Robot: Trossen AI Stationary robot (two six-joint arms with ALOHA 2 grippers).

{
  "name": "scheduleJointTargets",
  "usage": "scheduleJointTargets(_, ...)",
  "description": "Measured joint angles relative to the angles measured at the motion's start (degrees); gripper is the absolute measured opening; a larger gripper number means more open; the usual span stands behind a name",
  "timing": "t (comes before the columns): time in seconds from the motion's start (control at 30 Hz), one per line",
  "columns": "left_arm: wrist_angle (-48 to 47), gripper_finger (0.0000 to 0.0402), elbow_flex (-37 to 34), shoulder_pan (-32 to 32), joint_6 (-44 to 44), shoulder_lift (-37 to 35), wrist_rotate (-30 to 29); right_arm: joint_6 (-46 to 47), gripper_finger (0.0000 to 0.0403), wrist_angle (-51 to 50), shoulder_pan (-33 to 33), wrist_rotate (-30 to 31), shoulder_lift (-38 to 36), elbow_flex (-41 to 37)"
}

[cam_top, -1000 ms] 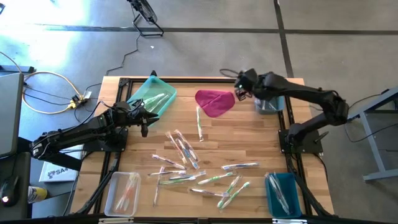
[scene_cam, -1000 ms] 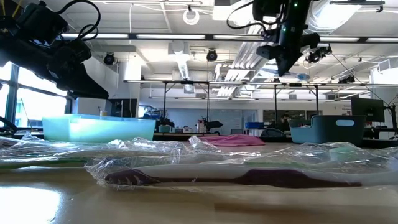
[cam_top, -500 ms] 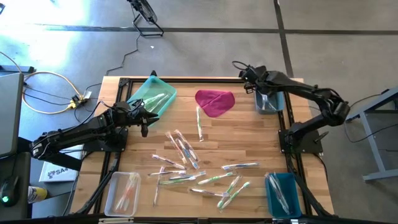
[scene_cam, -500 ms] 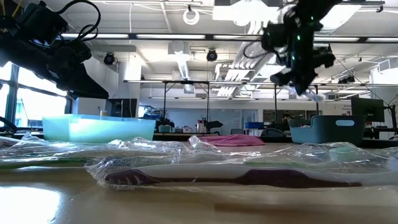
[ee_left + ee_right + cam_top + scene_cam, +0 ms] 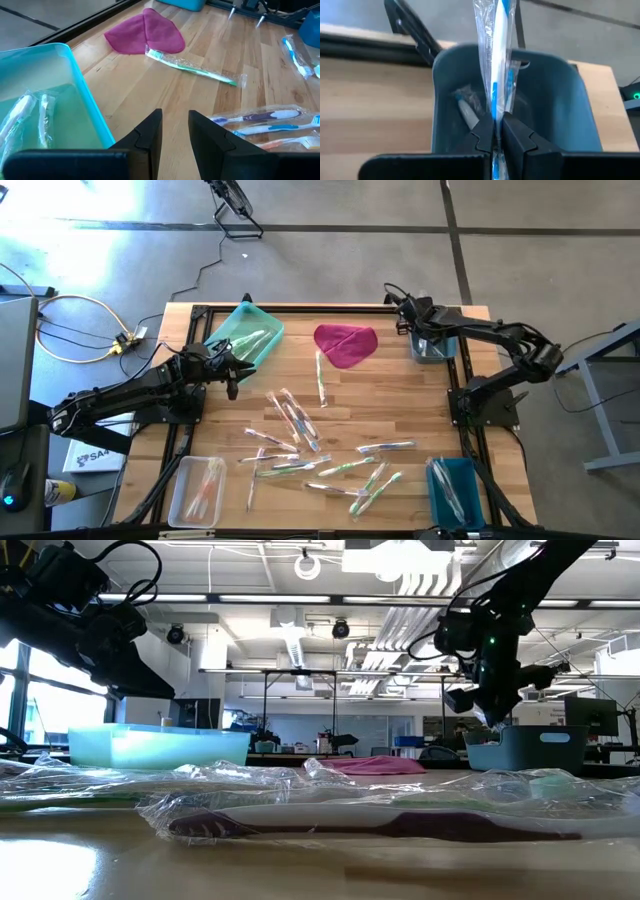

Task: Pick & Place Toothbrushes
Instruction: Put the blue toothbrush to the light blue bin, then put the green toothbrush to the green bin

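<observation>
One blue brush (image 5: 498, 60) pinched in right gripper (image 5: 496, 131) fingers over grey bin (image 5: 565, 105); wrapper could snag rim. Left gripper (image 5: 175, 131) fingers narrow, empty.

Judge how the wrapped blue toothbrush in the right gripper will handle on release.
Pinched upright by the right gripper, the toothbrush looks stiff and light. Its glossy wrapper probably slips. It should drop into the grey bin below.

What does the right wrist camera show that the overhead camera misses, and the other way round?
Only the right wrist view shows the right gripper shut on a blue toothbrush in its clear wrapper, hanging above the grey-blue bin. Only the high view shows the left gripper near the teal tray, the magenta cloth and the scattered toothbrushes. Both show that bin and the wooden table.
</observation>
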Motion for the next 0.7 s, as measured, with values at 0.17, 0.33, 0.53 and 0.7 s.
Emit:
scheduleJointTargets(0.17, 0.00, 0.0093, 0.00, 0.00, 0.26, 0.00, 0.01, -0.06, 0.0027, -0.03, -0.05, -3.38, 0.00, -0.07)
scheduleJointTargets(0.33, 0.00, 0.0093, 0.00, 0.00, 0.41, 0.00, 0.02, 0.06, 0.0064, -0.09, -0.05, -3.40, 0.00, -0.07)
scheduleJointTargets(0.53, 0.00, 0.0093, 0.00, -0.01, 0.41, 0.00, 0.03, 0.00, 0.0113, -0.40, -0.05, -3.40, 0.00, -0.07)
scheduleJointTargets(0.7, 0.00, 0.0093, 0.00, 0.00, 0.41, 0.00, 0.16, -0.74, 0.0136, -1.23, -0.05, -3.94, 0.00, -0.07)
